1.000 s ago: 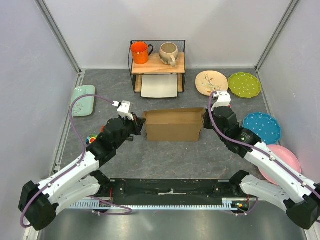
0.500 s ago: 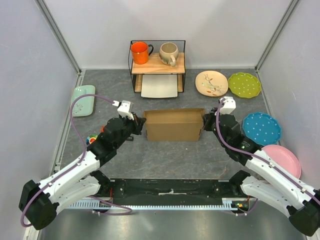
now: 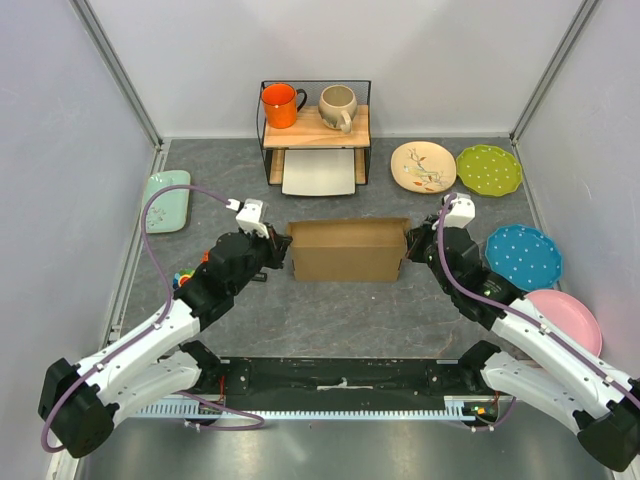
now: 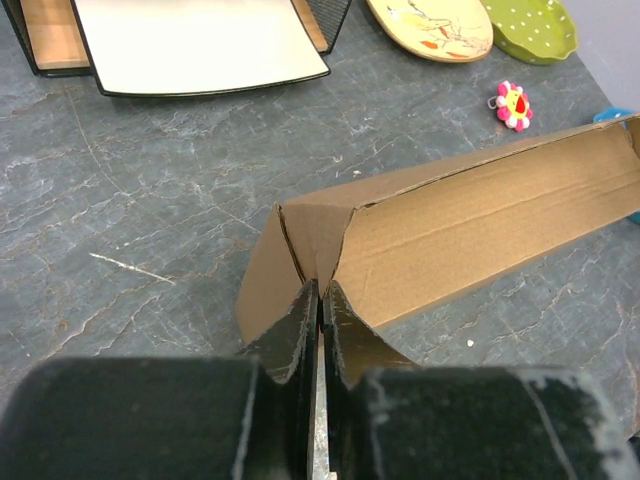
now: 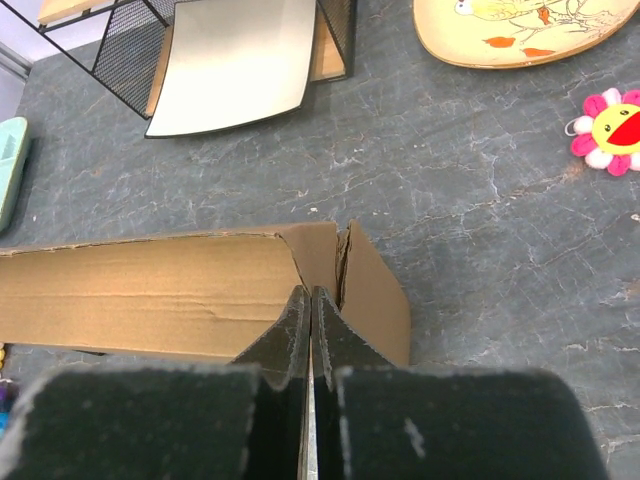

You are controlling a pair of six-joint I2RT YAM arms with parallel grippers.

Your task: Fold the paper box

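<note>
The paper box (image 3: 345,250) is a brown cardboard box standing open-topped at the table's middle, its long side facing me. My left gripper (image 3: 283,250) is at its left end. In the left wrist view this gripper (image 4: 320,290) is shut, tips at the folded corner of the box (image 4: 470,230). My right gripper (image 3: 410,248) is at the right end. The right wrist view shows this gripper (image 5: 310,292) shut too, tips against the inner end flap of the box (image 5: 140,285), with the outer end wall just to their right. No cardboard shows between either pair of fingers.
Behind the box stands a wire rack (image 3: 315,128) with an orange mug (image 3: 280,104), a beige mug (image 3: 337,106) and a white tray (image 3: 320,172) beneath. Plates lie at the right: cream (image 3: 423,165), green (image 3: 489,169), blue (image 3: 524,254), pink (image 3: 568,325). A mint tray (image 3: 166,199) is at the left. A flower toy (image 5: 612,130) lies near the box's right end.
My right gripper has turned a little at the box's right end and stayed shut. The left gripper and the box have barely moved.
</note>
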